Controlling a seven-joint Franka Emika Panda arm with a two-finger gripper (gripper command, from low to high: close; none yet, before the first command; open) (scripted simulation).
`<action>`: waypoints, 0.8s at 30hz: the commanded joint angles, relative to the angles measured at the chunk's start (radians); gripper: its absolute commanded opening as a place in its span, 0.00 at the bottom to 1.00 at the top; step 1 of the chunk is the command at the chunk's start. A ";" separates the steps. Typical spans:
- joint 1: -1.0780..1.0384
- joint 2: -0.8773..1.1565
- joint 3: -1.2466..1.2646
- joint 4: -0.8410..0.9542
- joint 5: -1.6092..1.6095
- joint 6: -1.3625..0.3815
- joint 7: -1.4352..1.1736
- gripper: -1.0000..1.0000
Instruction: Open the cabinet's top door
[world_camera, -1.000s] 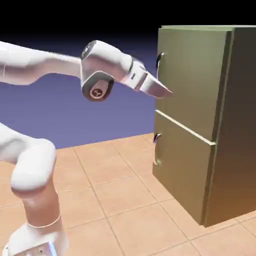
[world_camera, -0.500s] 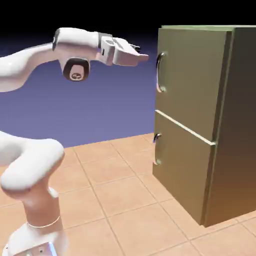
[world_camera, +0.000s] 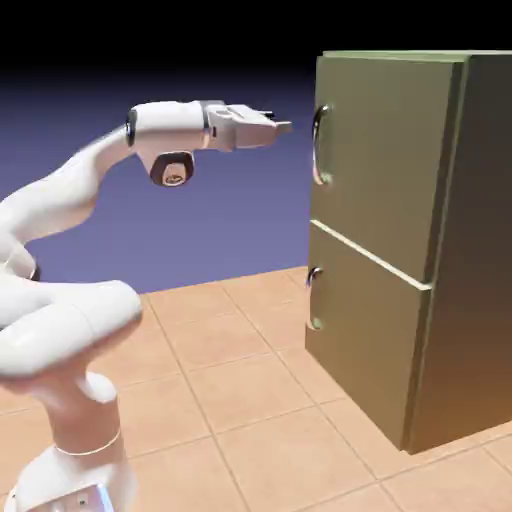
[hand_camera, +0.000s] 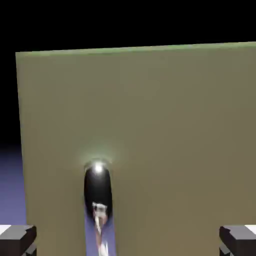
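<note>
The olive-green cabinet (world_camera: 440, 250) stands at the right of the exterior view. Its top door (world_camera: 385, 150) is shut flush, with a curved silver handle (world_camera: 319, 146) at its left edge. My gripper (world_camera: 283, 127) points level at the door, a short gap left of the handle's upper end, touching nothing. In the hand view the top door (hand_camera: 160, 140) fills the frame and the handle (hand_camera: 98, 200) runs down left of centre. Both grey fingertips (hand_camera: 17, 239) sit wide apart at the bottom corners; the gripper (hand_camera: 128, 240) is open and empty.
The shorter lower door (world_camera: 360, 330) sits below, shut, with its own small handle (world_camera: 314, 298). The cabinet stands on a tan tiled floor (world_camera: 230, 400). My arm's base and elbow (world_camera: 70, 350) fill the lower left.
The hand pulled back left and up away from the cabinet, then came down a little and forward toward the handle. The wrist levelled out. The jaws stayed open.
</note>
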 joint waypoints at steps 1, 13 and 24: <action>-0.023 -0.025 0.024 0.009 0.044 -0.008 -0.012 0.50; -0.164 -0.064 0.057 0.077 0.271 -0.099 -0.148 0.00; 0.111 -0.096 -0.131 -0.322 0.391 -0.492 -0.477 0.00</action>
